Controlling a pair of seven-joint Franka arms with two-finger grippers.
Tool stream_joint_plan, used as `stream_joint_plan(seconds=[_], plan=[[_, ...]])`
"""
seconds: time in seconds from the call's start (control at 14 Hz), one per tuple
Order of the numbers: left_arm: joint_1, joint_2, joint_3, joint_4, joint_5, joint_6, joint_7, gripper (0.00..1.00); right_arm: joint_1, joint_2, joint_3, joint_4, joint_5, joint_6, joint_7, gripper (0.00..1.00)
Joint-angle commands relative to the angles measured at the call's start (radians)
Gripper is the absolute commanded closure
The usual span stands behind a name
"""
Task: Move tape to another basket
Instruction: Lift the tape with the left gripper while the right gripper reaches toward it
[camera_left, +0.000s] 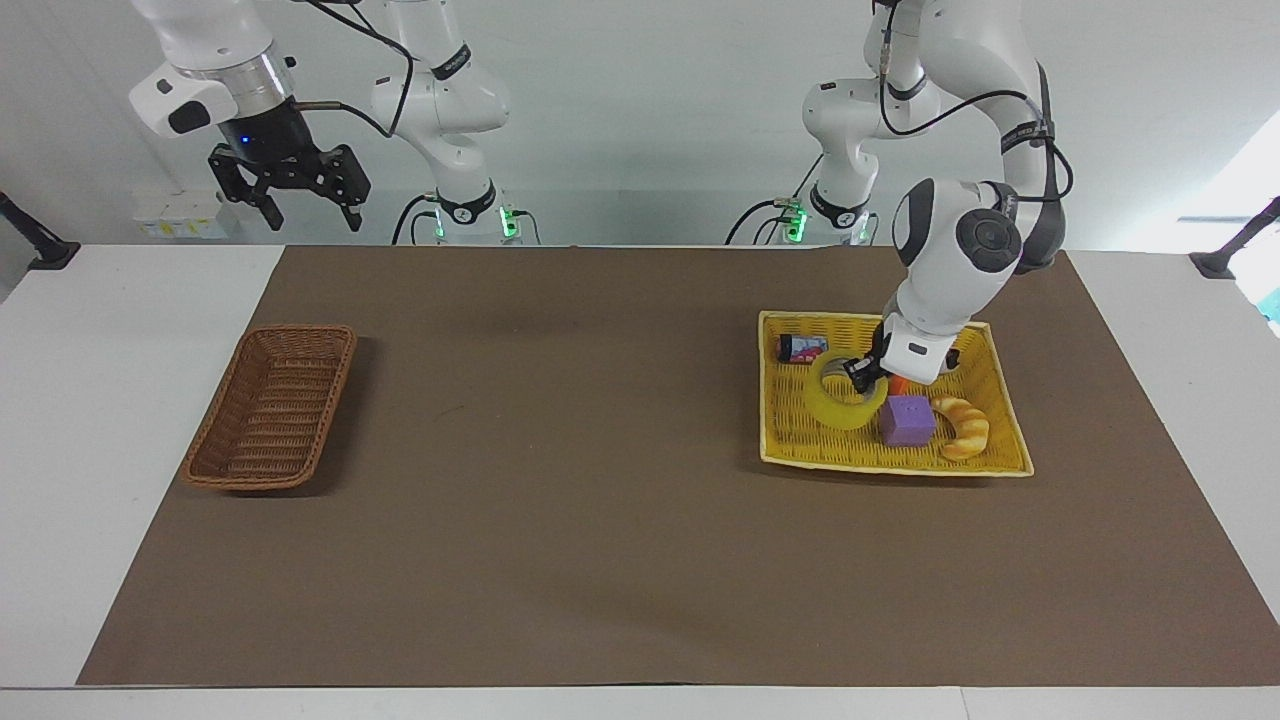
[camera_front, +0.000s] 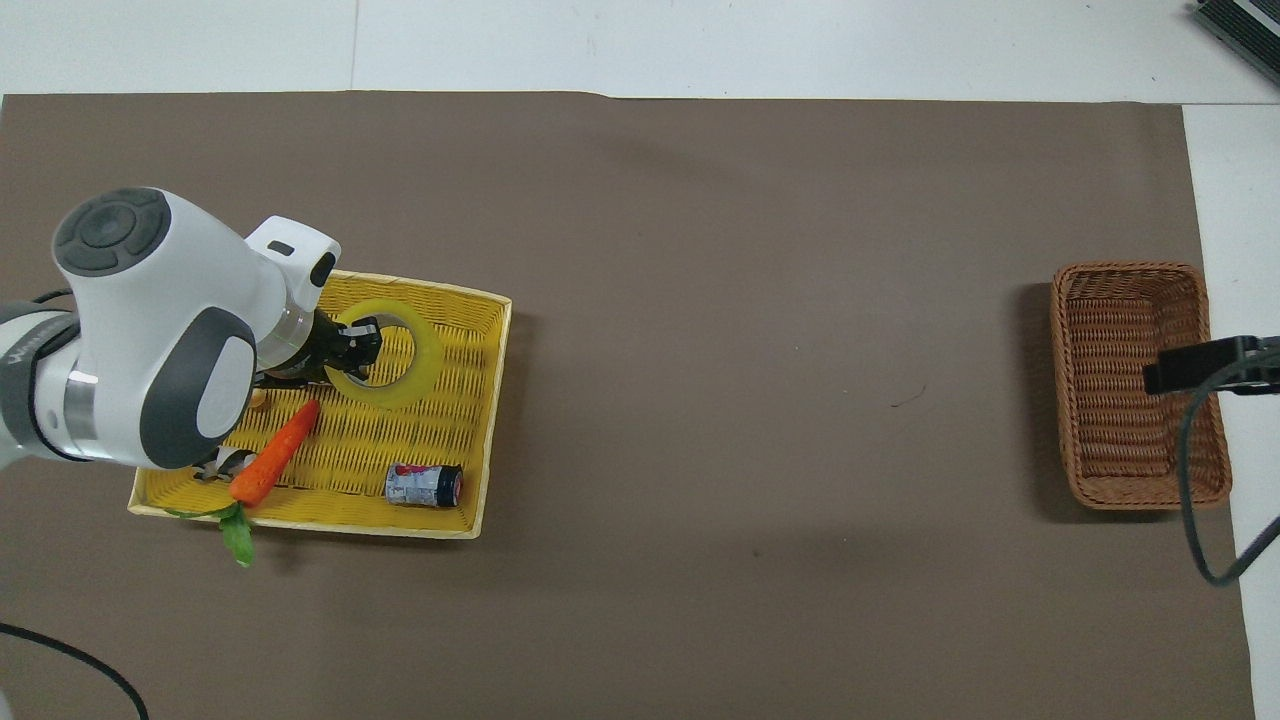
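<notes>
left gripper (camera_left: 862, 377) clenched on the tape (camera_left: 843, 398) over the yellow tray (camera_left: 800, 450); right gripper (camera_left: 305, 208) released, waiting. can (camera_left: 800, 347) label unreadable.

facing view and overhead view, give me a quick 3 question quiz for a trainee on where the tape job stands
1. True or false: the left tool is shut on the tape.
2. What is the tape over? A) the yellow basket B) the brown basket C) bare table
3. Fill in: the right tool waits open, up in the air, at the ____ arm's end of the table.

Key: 1 true; 2 A; 3 right
</notes>
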Motion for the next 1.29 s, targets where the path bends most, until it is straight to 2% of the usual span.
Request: stream_joint_plan(seconds=[0.0, 0.21, 0.36, 0.5, 0.64, 0.86, 1.0, 1.21], plan=[[-0.012, -0.019, 0.004, 0.099, -0.012, -0.13, 0.012, 1.0, 0.004, -0.011, 0.011, -0.016, 0.095, 0.013, -0.017, 0.0], [-0.013, -0.027, -0.002, 0.219, -0.033, -0.278, 0.003, 1.0, 0.073, -0.007, 0.017, -0.016, 0.153, 0.019, 0.03, 0.0], [-0.019, -0.027, -0.006, 0.274, -0.038, -0.357, 0.0, 1.0, 0.122, 0.01, 0.017, -0.022, 0.253, 0.072, 0.125, 0.0], [-0.039, -0.035, -0.035, 0.267, -0.042, -0.348, -0.021, 1.0, 0.182, 0.033, 0.017, -0.022, 0.322, 0.137, 0.244, 0.0], [-0.073, -0.041, -0.039, 0.258, -0.106, -0.327, -0.037, 1.0, 0.206, 0.062, 0.017, -0.022, 0.421, 0.189, 0.335, 0.0], [-0.131, -0.053, -0.039, 0.233, -0.217, -0.273, -0.034, 1.0, 0.225, 0.09, 0.017, -0.043, 0.533, 0.253, 0.372, 0.0], [-0.147, -0.059, -0.04, 0.218, -0.342, -0.224, -0.026, 1.0, 0.227, 0.09, 0.017, -0.1, 0.635, 0.315, 0.365, 0.0], [-0.225, -0.059, -0.04, 0.212, -0.415, -0.156, -0.032, 1.0, 0.257, 0.088, 0.017, -0.147, 0.673, 0.393, 0.363, 0.0]])
